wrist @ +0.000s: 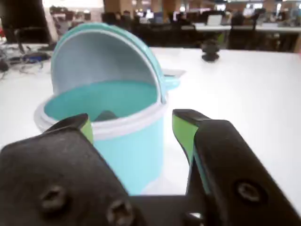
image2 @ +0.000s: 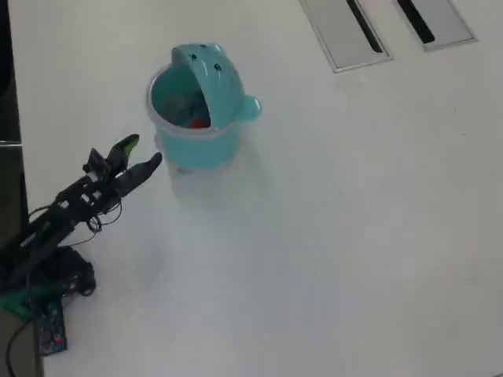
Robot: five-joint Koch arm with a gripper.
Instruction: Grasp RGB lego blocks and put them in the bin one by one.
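On the white table [image2: 330, 236], the teal bin [image2: 196, 133] stands upright, its domed animal-face lid [image2: 211, 75] tipped up and back so the mouth is uncovered. Seen from overhead, a red lego block [image2: 200, 122] lies inside the bin on its floor, with something paler and bluish [image2: 182, 102] just beside it that is too blurred to name surely. No yellow-green cube can be made out there.

Just left of the bin in the overhead view, the gripper [image2: 143, 151] hangs close to the bin's wall, below the rim, its two fingers [image2: 126, 145] spread apart with nothing between them. One finger shows a yellow-green pad, the other [image2: 151, 165] looks dark. The black arm [image2: 63, 212] runs away from the bin toward the lower left edge of that view.

From the wrist view, the gripper [wrist: 136, 123] frames the bin [wrist: 131, 150]: a green-padded finger [wrist: 181, 129] stands to the right of the tub and the other finger [wrist: 84, 125] overlaps its pale rim [wrist: 136, 122] on the left. The raised lid [wrist: 108, 52] shows its pale inner side.

Far from the bin, at the top right of the overhead view, two flat grey slotted panels [image2: 338, 31] lie in the table.
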